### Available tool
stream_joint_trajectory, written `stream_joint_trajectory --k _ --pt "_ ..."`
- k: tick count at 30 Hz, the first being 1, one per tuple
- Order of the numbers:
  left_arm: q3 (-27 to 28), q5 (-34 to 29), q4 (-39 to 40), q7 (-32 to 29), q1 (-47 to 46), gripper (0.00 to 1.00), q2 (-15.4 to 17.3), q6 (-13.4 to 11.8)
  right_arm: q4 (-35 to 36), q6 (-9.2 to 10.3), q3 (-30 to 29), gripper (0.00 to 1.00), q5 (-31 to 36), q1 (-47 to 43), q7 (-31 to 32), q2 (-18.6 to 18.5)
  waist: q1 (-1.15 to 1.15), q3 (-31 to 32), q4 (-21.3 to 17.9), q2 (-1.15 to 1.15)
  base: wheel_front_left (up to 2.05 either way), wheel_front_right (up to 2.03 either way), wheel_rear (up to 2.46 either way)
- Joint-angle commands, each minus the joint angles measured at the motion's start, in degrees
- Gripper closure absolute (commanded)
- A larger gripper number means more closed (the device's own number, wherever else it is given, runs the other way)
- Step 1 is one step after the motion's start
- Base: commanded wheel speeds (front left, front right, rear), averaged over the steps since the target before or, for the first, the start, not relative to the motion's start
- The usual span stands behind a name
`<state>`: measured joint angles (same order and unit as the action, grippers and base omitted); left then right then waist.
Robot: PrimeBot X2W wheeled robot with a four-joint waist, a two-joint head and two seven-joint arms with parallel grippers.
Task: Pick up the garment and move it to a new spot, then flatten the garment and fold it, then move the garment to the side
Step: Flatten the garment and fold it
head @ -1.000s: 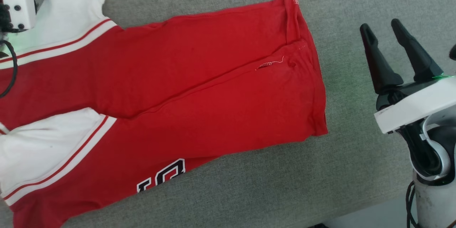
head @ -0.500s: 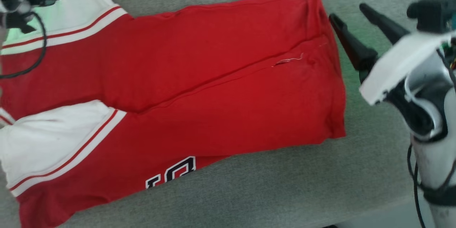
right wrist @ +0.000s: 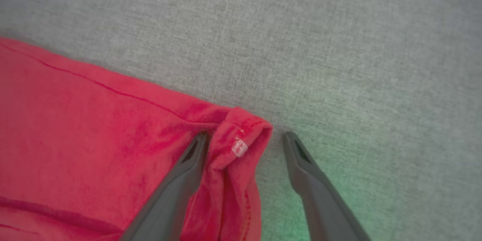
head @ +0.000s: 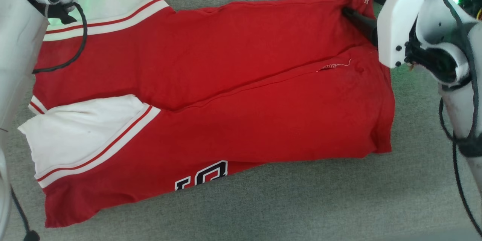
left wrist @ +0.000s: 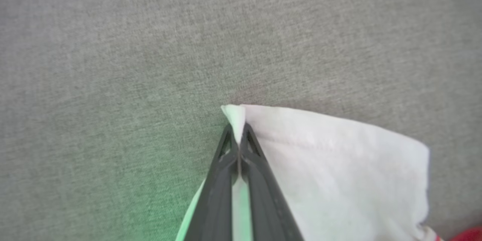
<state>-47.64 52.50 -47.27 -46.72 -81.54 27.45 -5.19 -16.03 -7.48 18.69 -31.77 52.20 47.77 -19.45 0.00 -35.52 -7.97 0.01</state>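
Garment: we see the red short-sleeved jersey shirt (head: 226,83), with white, red-striped sleeves, lying flat on the grey woven fabric surface (head: 301,203). Both long sides are folded in, meeting along a crease down the middle.
Orientation: in our head view the sleeves lie toward the left and the hem toward the right. A piece of the black white-outlined print (head: 203,175) peeks out at the near edge.
Left gripper: our left gripper (left wrist: 236,131) has its two dark fingers pressed together on the corner of the far white sleeve (left wrist: 339,165). A small peak of white cloth stands out past the tips.
Right gripper: our right gripper (right wrist: 244,139) stands wide and holds nothing. It straddles the far red hem corner (right wrist: 226,128).
Right fingers: one finger rests on the red cloth and the other sits over the bare grey surface just beside the corner.
Hem detail: we see a small white tag (right wrist: 239,147) on the turned-over hem, between the two spread fingers.
Lighting: a green glow falls on the grey surface near each gripper.
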Motion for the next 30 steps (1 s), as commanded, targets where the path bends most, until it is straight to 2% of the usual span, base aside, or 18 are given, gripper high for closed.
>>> stream_joint_trajectory --k 1,2,3,4,9,18,24,30 --pt "-1.0 0.6 -1.2 -0.1 2.6 1.0 -1.9 0.9 -2.4 -0.02 2.0 0.0 -1.5 -0.8 2.9 0.8 0.0 0.1 0.4 -0.01 0.0 0.0 0.0" --pt "-1.1 0.6 -1.7 0.2 2.7 1.0 -2.1 1.2 -3.0 -0.02 2.7 0.28 -1.7 -0.5 4.3 0.7 0.0 0.2 0.6 -0.01 0.0 0.0 0.0" --pt "-1.0 0.7 -2.1 0.9 2.6 1.0 -2.4 1.4 -3.2 -0.03 3.8 0.8 -1.4 0.0 5.6 -0.1 0.0 0.4 0.9 -0.01 0.0 0.0 0.0" --pt "-0.7 0.8 -2.5 1.5 2.7 1.0 -2.5 1.5 -3.5 -0.02 4.3 1.0 -1.5 0.0 6.7 -0.8 0.0 0.6 1.1 -0.01 0.0 0.0 0.0" --pt "-0.5 0.9 -4.4 3.2 2.3 1.0 -2.6 2.7 -2.2 0.02 2.1 1.0 -2.1 0.7 5.6 -2.3 0.0 2.3 2.4 -0.01 0.0 0.0 0.0" --pt "-0.9 1.5 -2.6 1.5 1.1 1.0 -1.9 5.2 3.0 0.01 -1.7 1.0 -0.9 -3.3 1.3 -5.7 0.0 6.6 5.7 -0.01 0.0 0.0 0.0" --pt "-1.0 2.5 3.3 -1.1 2.9 1.0 -0.1 5.1 9.5 0.01 -5.3 1.0 -1.0 -9.0 1.0 -7.8 0.0 9.6 8.4 -0.01 0.0 0.0 0.0" --pt "-1.2 3.2 15.4 -4.2 7.6 1.0 4.4 2.0 17.0 0.01 -9.0 1.0 -1.1 -15.9 2.7 -9.7 0.0 12.3 10.5 -0.01 0.0 0.0 0.0"
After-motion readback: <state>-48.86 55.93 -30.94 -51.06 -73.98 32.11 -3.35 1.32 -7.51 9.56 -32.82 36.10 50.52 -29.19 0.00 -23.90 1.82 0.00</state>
